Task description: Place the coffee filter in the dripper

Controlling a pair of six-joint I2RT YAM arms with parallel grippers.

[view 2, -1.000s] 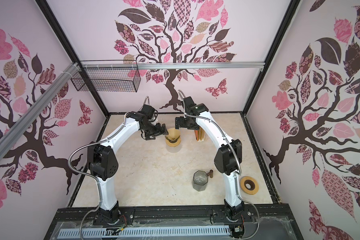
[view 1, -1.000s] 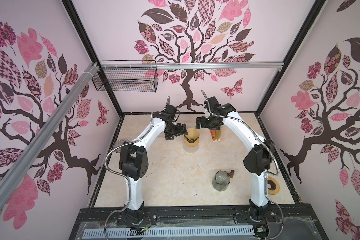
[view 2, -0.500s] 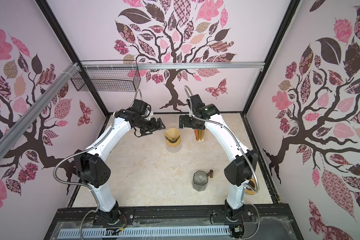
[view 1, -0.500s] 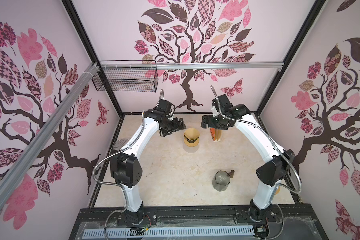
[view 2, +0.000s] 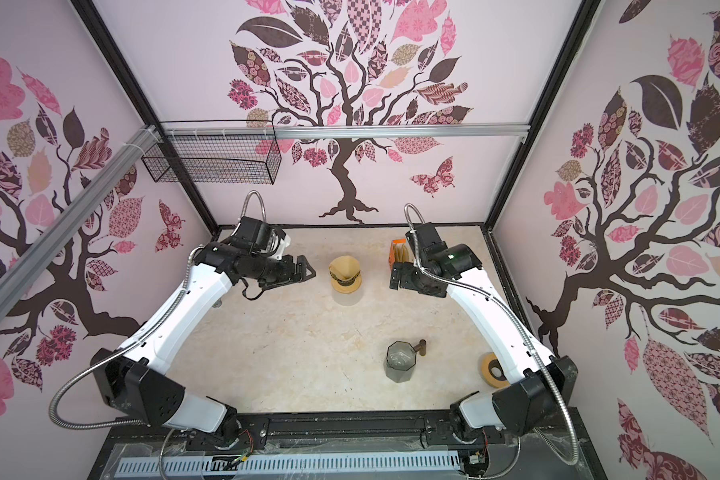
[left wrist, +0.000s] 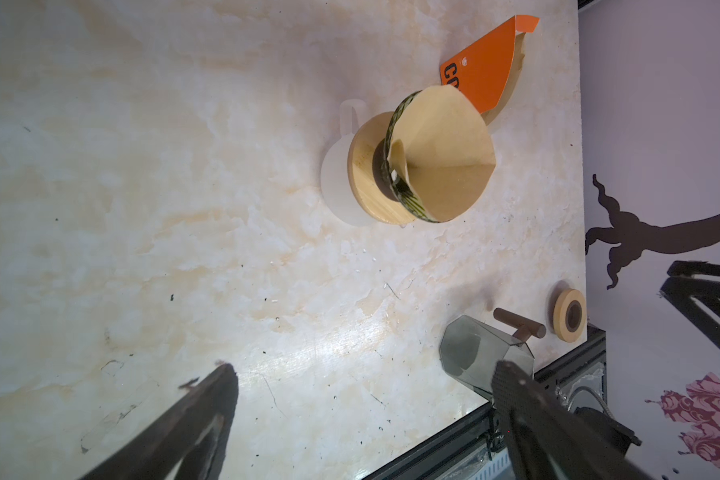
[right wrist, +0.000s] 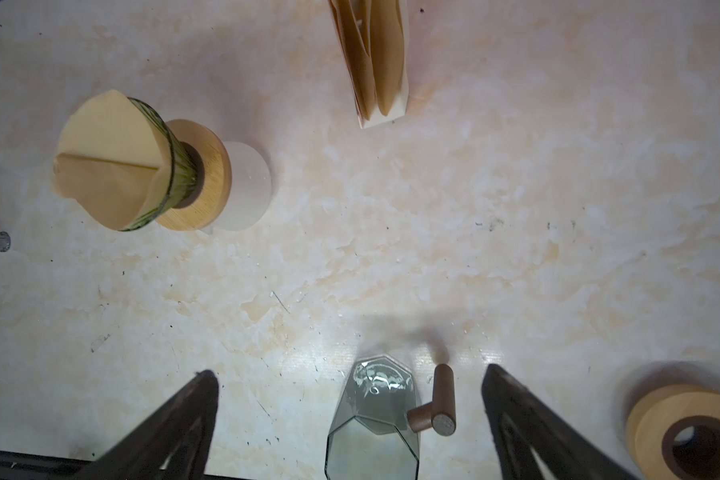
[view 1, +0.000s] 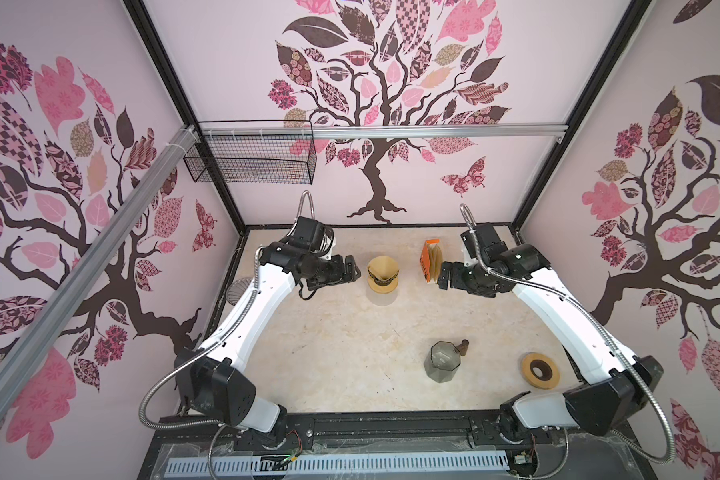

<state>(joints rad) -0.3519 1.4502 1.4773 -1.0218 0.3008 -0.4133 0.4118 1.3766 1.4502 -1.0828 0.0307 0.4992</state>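
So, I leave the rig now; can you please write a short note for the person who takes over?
Left claw: open, empty, beside the dripper, not touching.
Right claw: open, empty, near the filter pack.
Filter: opened out, sitting inside the dripper at the back of the table.
Done: the filter looks placed.
Left: probably nothing; just check it sits evenly.

White arms (view 1: 262, 299), black joints (view 1: 221, 388), silver conduits (view 1: 141, 409).
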